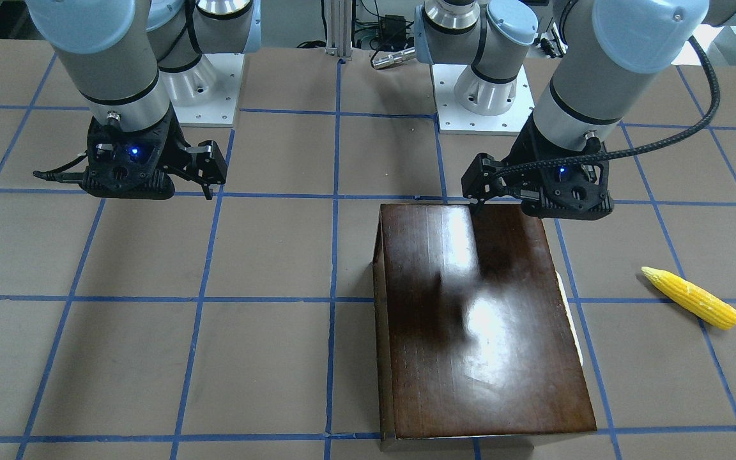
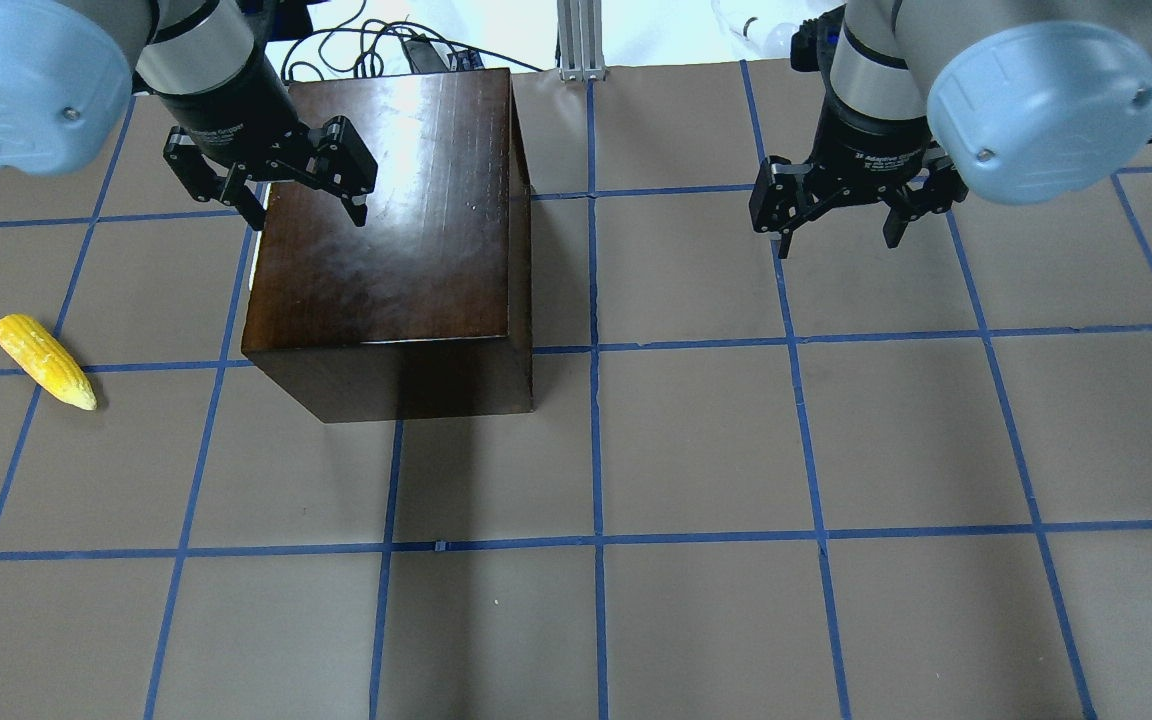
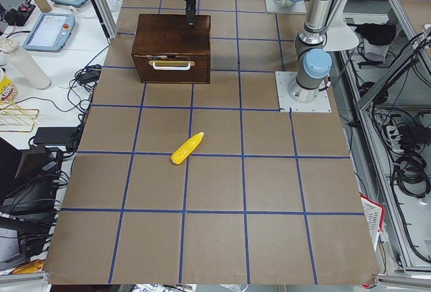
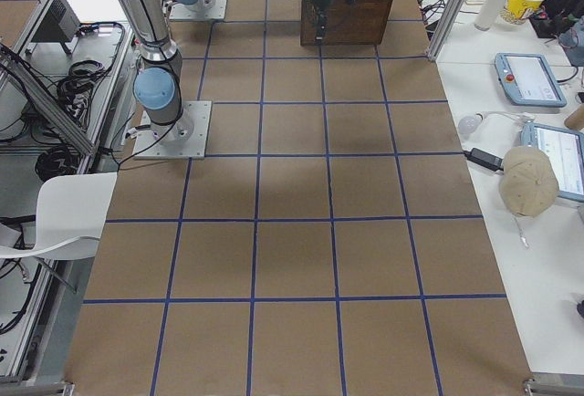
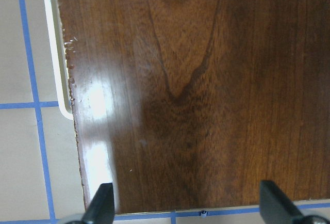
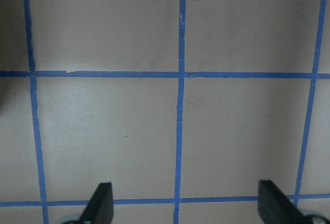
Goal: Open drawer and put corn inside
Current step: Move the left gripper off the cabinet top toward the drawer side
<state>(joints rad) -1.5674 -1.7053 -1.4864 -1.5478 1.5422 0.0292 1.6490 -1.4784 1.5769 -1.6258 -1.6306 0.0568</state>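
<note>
The dark-brown wooden box (image 2: 386, 220) stands on the table. Its drawer (image 3: 170, 68) is shut, with a white handle (image 5: 54, 53) on the front panel. The yellow corn (image 2: 44, 360) lies on the table on my left, apart from the box; it also shows in the front view (image 1: 690, 298) and the left side view (image 3: 187, 148). My left gripper (image 2: 306, 205) is open and empty, hovering above the box top (image 5: 206, 79) near the handle side. My right gripper (image 2: 836, 235) is open and empty above bare table.
The table (image 2: 696, 450) is brown with a blue tape grid. The arm bases (image 1: 489, 96) stand at the robot side. Tablets, cables and cups lie off the table's edges in the side views.
</note>
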